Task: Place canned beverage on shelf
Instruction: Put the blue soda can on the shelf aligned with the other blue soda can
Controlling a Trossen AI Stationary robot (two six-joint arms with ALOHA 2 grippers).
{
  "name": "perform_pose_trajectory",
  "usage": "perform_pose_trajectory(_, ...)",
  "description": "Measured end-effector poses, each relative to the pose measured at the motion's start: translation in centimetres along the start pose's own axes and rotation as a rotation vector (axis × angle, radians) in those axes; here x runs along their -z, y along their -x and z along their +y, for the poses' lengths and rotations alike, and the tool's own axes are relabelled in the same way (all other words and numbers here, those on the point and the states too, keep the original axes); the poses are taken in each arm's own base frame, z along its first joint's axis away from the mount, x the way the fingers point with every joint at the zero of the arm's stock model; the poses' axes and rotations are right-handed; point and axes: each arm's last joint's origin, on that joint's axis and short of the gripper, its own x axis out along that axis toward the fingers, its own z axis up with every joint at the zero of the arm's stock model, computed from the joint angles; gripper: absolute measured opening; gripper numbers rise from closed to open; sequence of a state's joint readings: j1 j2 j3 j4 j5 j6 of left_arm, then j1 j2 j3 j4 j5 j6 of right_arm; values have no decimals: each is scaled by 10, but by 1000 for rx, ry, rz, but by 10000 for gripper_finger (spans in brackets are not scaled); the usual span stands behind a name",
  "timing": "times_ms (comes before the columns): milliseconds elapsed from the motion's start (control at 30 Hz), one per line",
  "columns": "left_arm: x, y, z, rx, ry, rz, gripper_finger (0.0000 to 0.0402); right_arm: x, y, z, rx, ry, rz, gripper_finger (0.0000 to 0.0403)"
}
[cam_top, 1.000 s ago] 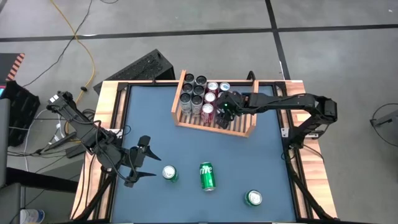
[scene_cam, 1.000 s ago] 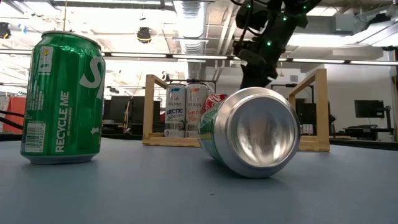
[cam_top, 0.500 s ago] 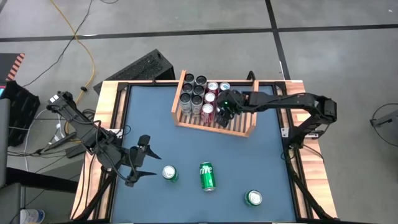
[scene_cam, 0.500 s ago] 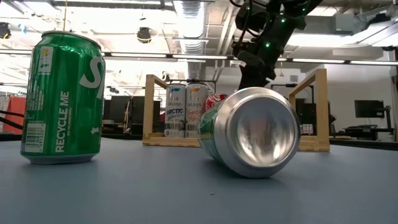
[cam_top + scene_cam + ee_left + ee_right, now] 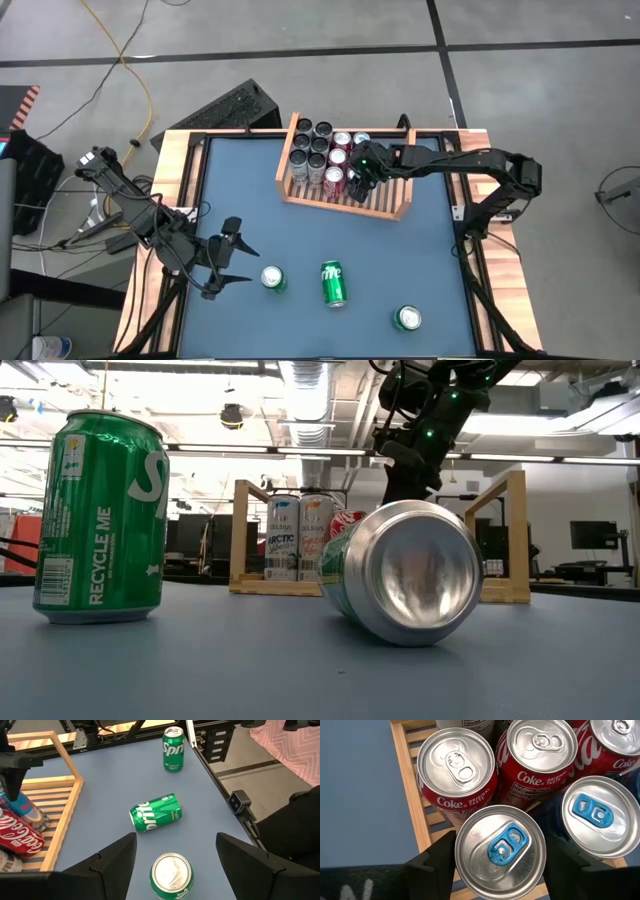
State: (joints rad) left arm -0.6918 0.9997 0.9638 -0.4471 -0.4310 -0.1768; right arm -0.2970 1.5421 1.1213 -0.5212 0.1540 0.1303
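Nearest the table's front edge stand my three green Sprite cans: one upright at the front right (image 5: 407, 318), one lying on its side in the middle (image 5: 333, 282), and one upright (image 5: 273, 279) just beside my left gripper (image 5: 232, 255). That left gripper hovers over the blue table (image 5: 240, 190) near its left front, its fingers (image 5: 117, 855) spread apart with nothing between them, the upright can (image 5: 171, 875) showing in the gap. Farther back sits the shelf (image 5: 340, 203), a light wooden slatted tray, with dark-topped cans (image 5: 310, 148) packed at its left and red Coke cans (image 5: 341, 141) next to them. My right gripper (image 5: 360, 178) is over the shelf, just right of the red cans, its fingers (image 5: 437, 857) set at either side of a blue-tabbed can (image 5: 500, 849) standing upright on the slats; whether they press its wall or stand just off it I cannot tell. A second blue-tabbed can (image 5: 597, 815) and a Coke can (image 5: 457, 767) stand touching it.
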Motion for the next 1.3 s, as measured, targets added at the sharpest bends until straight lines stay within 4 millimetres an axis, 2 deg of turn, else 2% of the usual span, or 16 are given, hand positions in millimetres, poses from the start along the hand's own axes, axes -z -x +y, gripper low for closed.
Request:
perform_pose_trajectory(233,0,0,0,0,0,0,261,0,0,0,0,-10,1,253)
perform_pose_trajectory(1300,1,0,0,4,-6,11,261,2,0,1,-48,-39,31,257)
